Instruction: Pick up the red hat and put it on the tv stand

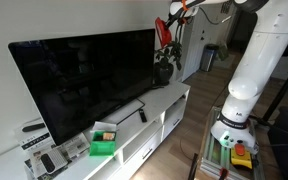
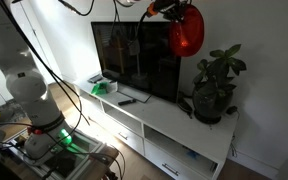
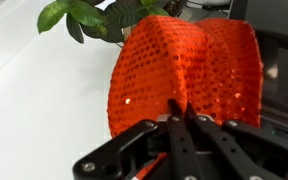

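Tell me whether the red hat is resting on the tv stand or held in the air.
Held in the air: the pincer is shut on the red hat, which hangs well above the tv stand.

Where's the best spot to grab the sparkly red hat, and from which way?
Pinch a fold of cloth at its top, coming from above. The red hat keeps its shape, so it probably has a fairly stiff brim. It is now held tilted, in line with the gripper, whose jaws are shut on the fabric.
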`<state>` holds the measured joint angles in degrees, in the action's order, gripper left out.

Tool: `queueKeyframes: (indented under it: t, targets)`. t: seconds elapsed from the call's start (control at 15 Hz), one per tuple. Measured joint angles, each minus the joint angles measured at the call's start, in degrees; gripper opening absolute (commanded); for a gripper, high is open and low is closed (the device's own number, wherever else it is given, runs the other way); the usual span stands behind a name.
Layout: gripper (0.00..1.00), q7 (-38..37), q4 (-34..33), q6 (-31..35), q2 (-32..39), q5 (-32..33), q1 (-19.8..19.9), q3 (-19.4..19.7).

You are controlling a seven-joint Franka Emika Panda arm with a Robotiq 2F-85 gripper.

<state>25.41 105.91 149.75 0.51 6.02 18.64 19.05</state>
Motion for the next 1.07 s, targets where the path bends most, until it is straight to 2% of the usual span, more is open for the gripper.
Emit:
queueKeyframes:
  t: [0.33, 0.47, 0.73, 1.07]
  targets:
    - [0.01, -1.2, 2.5, -5.6, -4.5, 5.9, -0.1, 0.1]
    - [0.01, -0.4, 3.7, -10.8, -6.5, 7.7, -0.3, -0.3]
    - [0.01, -0.2, 5.8, -23.4, -9.4, 15.6, -0.5, -1.7]
    - [0.01, -0.4, 10.7, -31.8, -8.8, 25.0, -1.7, -3.8]
